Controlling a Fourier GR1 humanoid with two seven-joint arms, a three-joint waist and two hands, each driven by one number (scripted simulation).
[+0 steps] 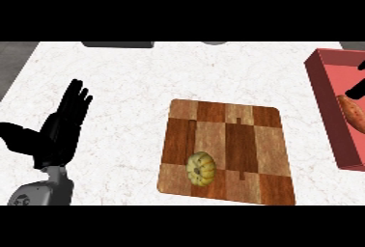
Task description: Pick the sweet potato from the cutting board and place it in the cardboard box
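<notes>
The orange-brown sweet potato lies inside the red box at the right edge, partly cut off by the view's border. Just above it, a small black part of my right hand shows at that edge; the remainder is outside the view, and I cannot tell whether it touches the sweet potato. The wooden cutting board lies in the middle of the white counter. My left hand rests open at the far left, fingers pointing up, away from the board.
A yellow ribbed squash sits on the board's near left part. A dark grey object and a lighter grey one peek in at the counter's far edge.
</notes>
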